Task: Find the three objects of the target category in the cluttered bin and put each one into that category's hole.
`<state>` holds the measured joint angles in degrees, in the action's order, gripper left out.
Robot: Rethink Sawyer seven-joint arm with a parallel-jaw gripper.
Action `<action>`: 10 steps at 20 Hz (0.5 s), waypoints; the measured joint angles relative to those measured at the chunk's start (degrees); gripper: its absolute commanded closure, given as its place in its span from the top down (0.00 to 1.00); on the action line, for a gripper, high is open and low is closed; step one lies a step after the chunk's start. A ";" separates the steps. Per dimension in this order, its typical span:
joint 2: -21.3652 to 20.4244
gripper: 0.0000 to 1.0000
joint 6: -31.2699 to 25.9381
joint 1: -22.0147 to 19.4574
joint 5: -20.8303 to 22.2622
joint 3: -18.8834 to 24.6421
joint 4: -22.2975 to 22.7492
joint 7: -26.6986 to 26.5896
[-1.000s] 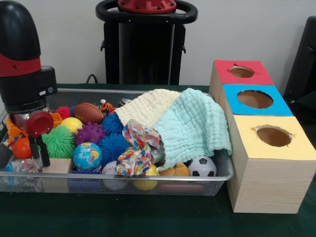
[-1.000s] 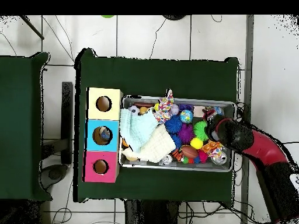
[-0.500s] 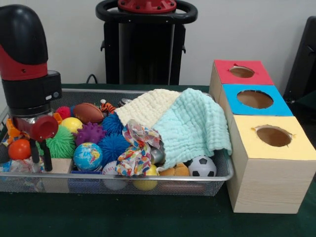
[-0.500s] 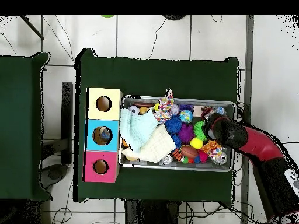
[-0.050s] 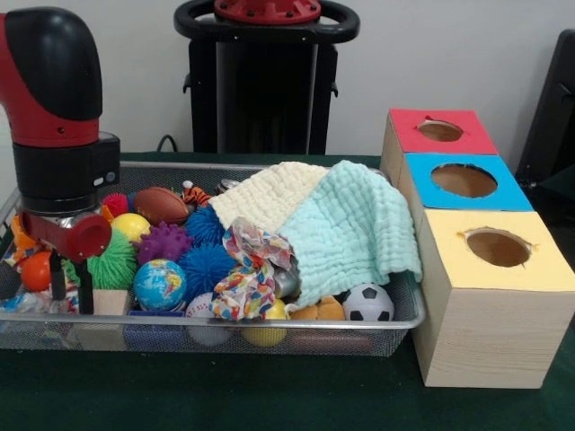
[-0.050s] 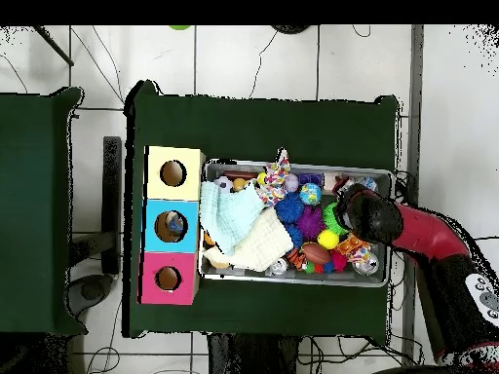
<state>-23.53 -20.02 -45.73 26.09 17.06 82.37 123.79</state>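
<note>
Green cloth covers bench (image 5: 269, 400), also seen from above (image 6: 263, 122). Second green-covered bench (image 6: 34, 209) stands apart to one side. Tiled floor (image 6: 253, 58) with cables around. Pale wall (image 5: 449, 54) behind. Dark chair (image 5: 552, 108) at edge.

my arm, red and black

Rounded black cap on a red shell, black wrist (image 5: 66, 175) cuff below, red disc by my thin dark gripper (image 5: 69, 285) fingers.

Front camera sits low and close, facing me across the desk (image 5: 269, 404). Overhead camera looks straight down from high up. Both share the wire bin (image 5: 395, 328) and three-hole box (image 6: 173, 224).
</note>
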 measured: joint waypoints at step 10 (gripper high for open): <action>-0.30 1.00 0.02 4.00 0.09 -4.35 -1.29 0.00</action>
<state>-23.83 -20.00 -41.73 26.18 12.71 81.08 123.79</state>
